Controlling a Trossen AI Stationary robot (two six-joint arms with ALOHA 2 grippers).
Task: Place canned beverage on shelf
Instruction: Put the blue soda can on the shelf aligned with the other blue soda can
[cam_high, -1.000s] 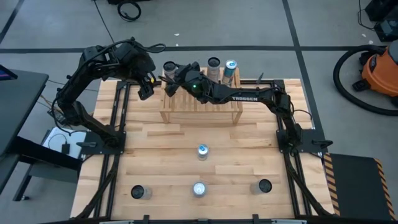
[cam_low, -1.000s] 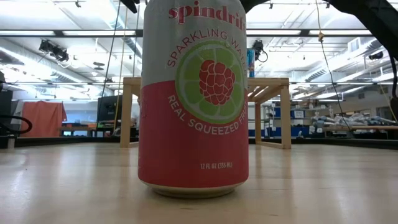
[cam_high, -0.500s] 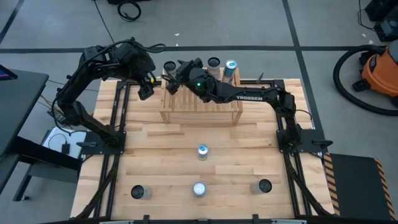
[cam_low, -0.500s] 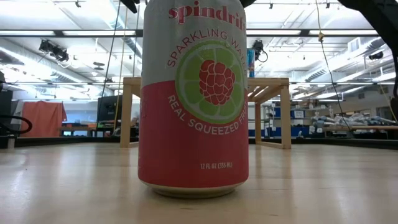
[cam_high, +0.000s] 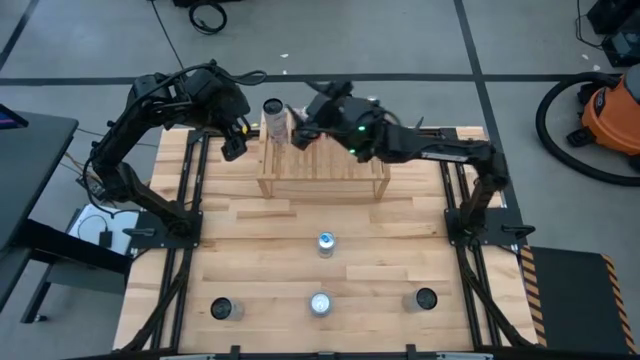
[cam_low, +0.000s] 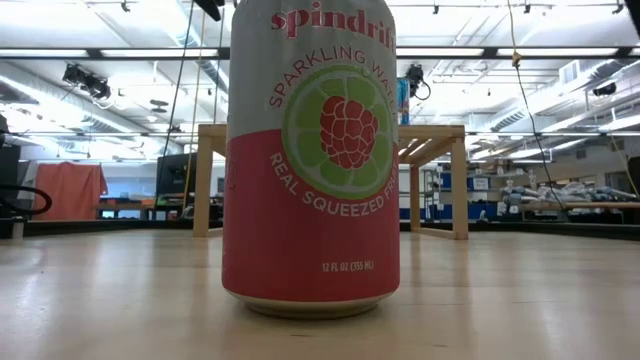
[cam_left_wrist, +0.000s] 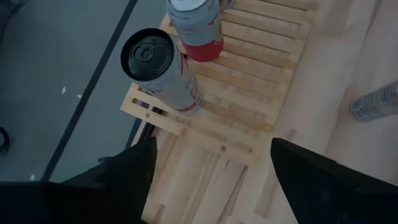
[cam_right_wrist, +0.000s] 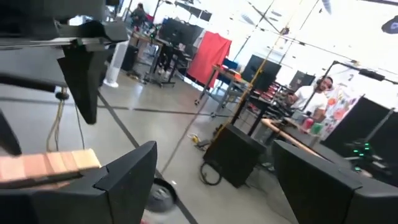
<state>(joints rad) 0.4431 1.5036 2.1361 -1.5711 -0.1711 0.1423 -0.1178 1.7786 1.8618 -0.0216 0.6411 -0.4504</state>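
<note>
Right claw (cam_right_wrist: 205, 180) open, empty.

You have the shelf (cam_high: 322, 165) at the far middle of the bench (cam_high: 250, 240), one can (cam_high: 273, 118) on its left end, four cans (cam_high: 325, 243) nearer you.

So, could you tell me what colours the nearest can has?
The can is grey above and pink-red below, clearest in the low view.

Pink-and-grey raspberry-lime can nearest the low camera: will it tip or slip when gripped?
Upright pink-and-grey aluminium can stands tall on a narrowed base, so a high push probably tips it. Its smooth round wall may slip; tipped, it likely rolls.
</note>
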